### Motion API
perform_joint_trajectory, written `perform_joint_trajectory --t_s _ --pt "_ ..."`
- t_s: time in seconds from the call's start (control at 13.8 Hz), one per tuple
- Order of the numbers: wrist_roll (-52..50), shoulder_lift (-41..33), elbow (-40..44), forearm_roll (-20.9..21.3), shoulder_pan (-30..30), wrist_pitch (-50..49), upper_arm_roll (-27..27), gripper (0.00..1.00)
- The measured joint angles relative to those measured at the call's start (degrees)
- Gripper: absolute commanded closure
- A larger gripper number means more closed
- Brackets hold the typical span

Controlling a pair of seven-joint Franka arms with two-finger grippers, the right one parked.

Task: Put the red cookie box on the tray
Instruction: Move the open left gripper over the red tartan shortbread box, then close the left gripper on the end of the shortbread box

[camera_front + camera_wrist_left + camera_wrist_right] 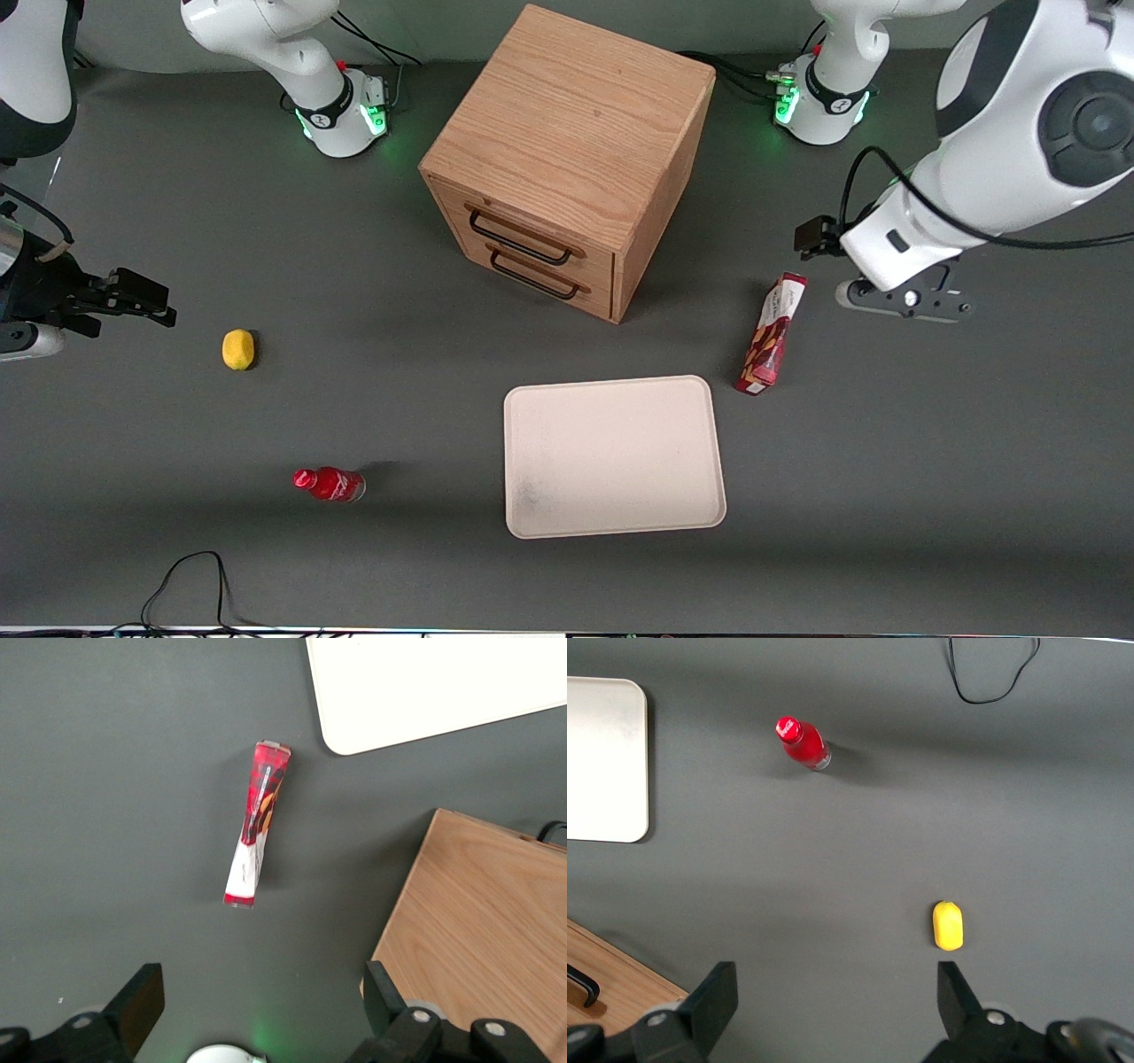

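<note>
Dark grey desk (886,496) stretches out under the arms. Nearest the front camera stands a small red bottle (330,484) toward the parked arm's end, with the cream tray (611,456) lying flat and bare beside it at mid-desk. A yellow lemon (238,348) sits farther back than the bottle. Just off the tray's corner toward the working arm lies the red cookie box (771,334), resting on the desk and not touching the tray. The claw (261,1010) hangs above the desk near the box's white end, fingers (142,997) spread wide, holding nothing. Farthest back stands the wooden drawer cabinet (567,159)
</note>
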Motion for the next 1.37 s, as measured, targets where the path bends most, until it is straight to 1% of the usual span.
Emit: perform_joint_trajectory --t_s 0.14,0.43,0.72,0.94,1.16,1.37 --pt "3.57 -0.01 -5.83 0.07 0.43 6.64 0.13 0.00" --pt "10.00 0.14 -18.91 0.09 3.17 22.61 0.57 0.01" --pt "12.99 0.91 -28.66 0.09 3.71 35.98 0.52 0.01" --pt "13.38 2.77 -32.22 0.10 3.58 42.29 0.42 0.01" --pt "13.40 6.51 -33.23 0.10 3.16 46.87 0.25 0.01" --pt "13.50 9.37 -33.57 0.10 2.55 49.21 0.07 0.01"
